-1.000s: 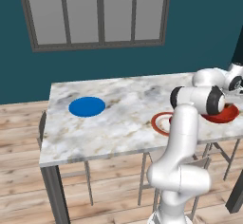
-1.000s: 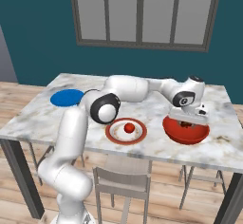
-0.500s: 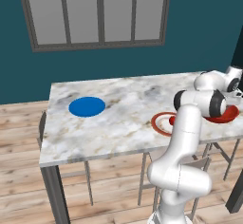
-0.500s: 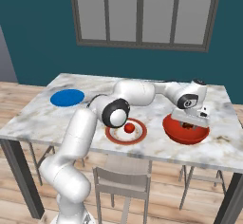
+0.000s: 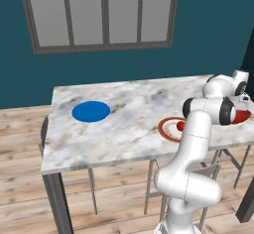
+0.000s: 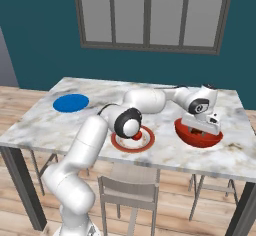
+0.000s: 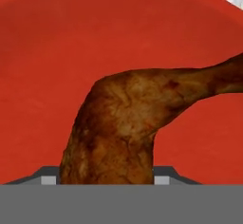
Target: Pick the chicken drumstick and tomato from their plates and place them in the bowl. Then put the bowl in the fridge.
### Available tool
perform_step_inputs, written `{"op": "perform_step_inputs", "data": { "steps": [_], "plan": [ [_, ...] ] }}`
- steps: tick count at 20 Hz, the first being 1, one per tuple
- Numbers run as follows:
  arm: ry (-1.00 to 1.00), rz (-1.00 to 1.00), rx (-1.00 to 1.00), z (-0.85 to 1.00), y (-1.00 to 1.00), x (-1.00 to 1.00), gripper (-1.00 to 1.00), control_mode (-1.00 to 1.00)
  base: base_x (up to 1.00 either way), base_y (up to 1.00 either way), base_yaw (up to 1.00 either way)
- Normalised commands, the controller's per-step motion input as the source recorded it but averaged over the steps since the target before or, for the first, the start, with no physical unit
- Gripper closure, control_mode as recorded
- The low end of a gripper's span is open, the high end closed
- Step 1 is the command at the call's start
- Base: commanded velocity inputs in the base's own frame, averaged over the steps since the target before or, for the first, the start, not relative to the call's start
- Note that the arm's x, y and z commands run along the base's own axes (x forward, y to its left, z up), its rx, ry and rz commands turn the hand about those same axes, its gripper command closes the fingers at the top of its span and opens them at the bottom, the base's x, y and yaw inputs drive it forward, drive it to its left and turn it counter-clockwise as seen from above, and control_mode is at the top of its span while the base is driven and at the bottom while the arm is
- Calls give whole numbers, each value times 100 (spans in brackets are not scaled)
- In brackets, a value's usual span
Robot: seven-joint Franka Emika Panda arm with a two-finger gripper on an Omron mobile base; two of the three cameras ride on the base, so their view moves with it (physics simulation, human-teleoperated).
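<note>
The chicken drumstick (image 7: pixel 118 128), dark brown with its thin bone end pointing right, hangs between my fingers. My gripper (image 6: pixel 204 125) is shut on it, low inside the red-orange bowl (image 6: pixel 184 132) at the table's right end. The bowl's red inside (image 7: pixel 118 33) lies behind the meat. The bowl (image 5: pixel 244 117) and gripper (image 5: pixel 242 99) also appear at the far right of the left base view. The tomato (image 6: pixel 136 135) rests on the white plate with a red-brown rim (image 6: pixel 131 145), partly behind my arm's elbow. The blue plate (image 6: pixel 71 102) lies bare at the left end.
The marble table (image 5: pixel 129 99) stands before a teal wall with a grey window. Chairs (image 6: pixel 129 192) are tucked under the near side. A tall dark strip (image 5: pixel 249 49) at the right edge may be the fridge; I cannot tell.
My hand has moved slightly right and down with the drumstick, deeper over the bowl. The plates and the tomato have stayed where they were.
</note>
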Motion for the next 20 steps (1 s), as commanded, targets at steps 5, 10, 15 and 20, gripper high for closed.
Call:
{"op": "perform_step_inputs", "data": {
  "steps": [5, 10, 15, 20],
  "plan": [
    [0, -5, 0, -19, 2, 3, 100, -100, 0, 0, 0],
    [0, -6, 0, -21, 5, -7, 100, -100, 0, 0, 0],
    [0, -5, 0, -15, 4, -18, -100, -100, 0, 0, 0],
    [-5, -6, -4, 0, 12, -34, -100, -100, 0, 0, 0]
  ]
}}
